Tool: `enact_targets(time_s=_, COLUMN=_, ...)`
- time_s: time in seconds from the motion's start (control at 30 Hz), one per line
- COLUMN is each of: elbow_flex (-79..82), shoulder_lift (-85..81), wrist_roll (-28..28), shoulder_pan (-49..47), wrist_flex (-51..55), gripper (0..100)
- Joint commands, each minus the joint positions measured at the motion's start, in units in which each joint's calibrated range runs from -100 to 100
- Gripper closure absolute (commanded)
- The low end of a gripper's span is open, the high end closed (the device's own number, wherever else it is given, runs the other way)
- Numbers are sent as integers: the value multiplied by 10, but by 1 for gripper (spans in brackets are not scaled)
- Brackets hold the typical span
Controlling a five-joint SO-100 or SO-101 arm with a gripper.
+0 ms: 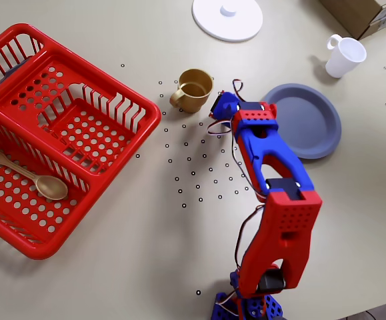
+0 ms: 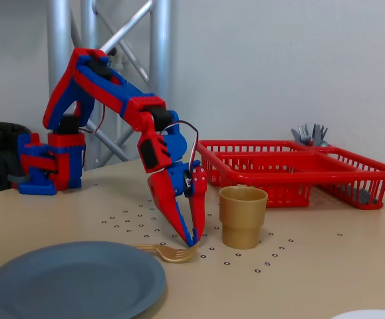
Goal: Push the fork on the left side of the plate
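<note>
The tan fork (image 2: 166, 252) lies on the table beside the rim of the grey-blue plate (image 2: 72, 282), tines toward the tan cup (image 2: 243, 216). My gripper (image 2: 192, 240) points steeply down, fingers together with nothing between them, tips at the fork's tine end. In the overhead view the arm's wrist (image 1: 251, 121) covers the fork and the fingertips. There the plate (image 1: 303, 120) lies just right of the wrist, and the cup (image 1: 194, 89) just left of it.
A red basket (image 1: 53, 127) with a tan spoon (image 1: 29, 177) fills the left of the overhead view. A white disc with a knob (image 1: 227, 17), a white mug (image 1: 345, 57) and a cardboard box (image 1: 366, 13) sit along the top edge.
</note>
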Motion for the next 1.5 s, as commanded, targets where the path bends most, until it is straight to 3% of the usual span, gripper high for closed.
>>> enact_targets(time_s=0.0, elbow_flex=-50, shoulder_lift=-23, wrist_roll=-5, shoulder_pan=6, wrist_flex=-11, gripper=100)
enact_targets(time_s=1.0, elbow_flex=-134, shoulder_lift=12, wrist_roll=19, shoulder_pan=70, wrist_flex=-11, gripper=100)
enact_targets(time_s=1.47, elbow_flex=42, shoulder_lift=-199, wrist_roll=-117, shoulder_pan=-24, wrist_flex=17, gripper=100)
